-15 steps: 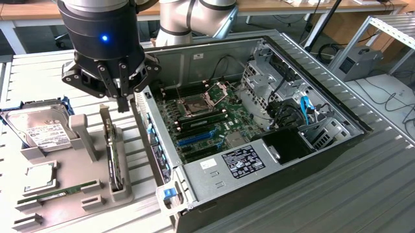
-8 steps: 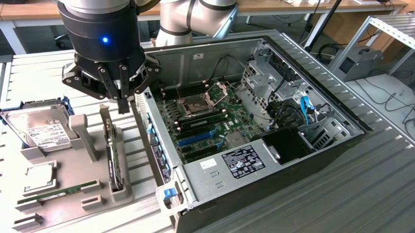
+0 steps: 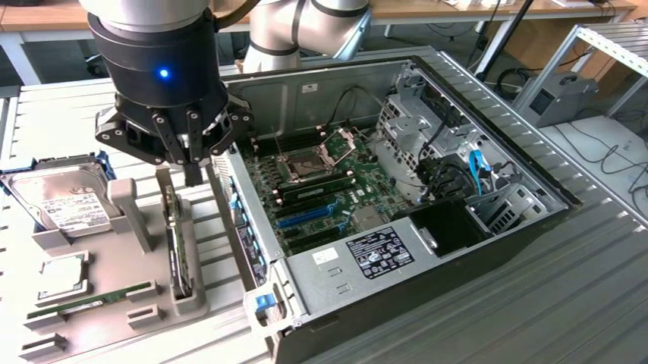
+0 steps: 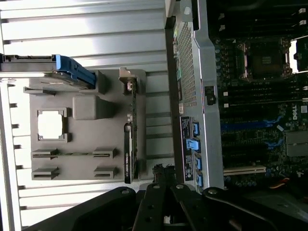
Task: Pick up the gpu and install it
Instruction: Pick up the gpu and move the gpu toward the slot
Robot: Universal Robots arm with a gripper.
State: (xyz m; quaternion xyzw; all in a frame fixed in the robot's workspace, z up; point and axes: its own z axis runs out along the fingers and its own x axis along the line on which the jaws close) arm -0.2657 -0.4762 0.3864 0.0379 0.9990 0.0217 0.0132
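I see my claw point(image 3: 193, 176) above a narrow lane: grey holder post point(image 3: 132, 212) one side, computer case point(image 3: 241, 235) wall the other. The motherboard point(image 3: 324, 186) lies open from above; cables point(image 3: 476, 171) crowd the exterior view's right.

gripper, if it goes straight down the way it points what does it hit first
Probably the table, in the gap between the gpu's gray holder and the case just below the gripper. Depth is unclear; it might miss the card and meet the holder.

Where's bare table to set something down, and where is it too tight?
Free: the ribbed table at the exterior view's right, beyond the computer case; also the strip beyond the hard drive. Crowded: the holder with the gpu, and its gap to the case, under the gripper.
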